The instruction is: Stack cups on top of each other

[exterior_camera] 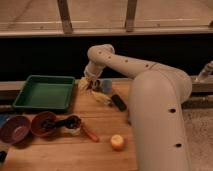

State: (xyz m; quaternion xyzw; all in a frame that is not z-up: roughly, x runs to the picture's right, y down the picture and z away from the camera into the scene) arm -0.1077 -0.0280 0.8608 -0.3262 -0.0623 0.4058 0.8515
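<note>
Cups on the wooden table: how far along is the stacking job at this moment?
Done: nothing that shows. The blue-grey cup stands on the table with no cup on it. In hand: the gripper is at the table's back edge, between the green tray and that cup. Left: grasp one cup and set it on the other. The second cup cannot be made out clearly.
</note>
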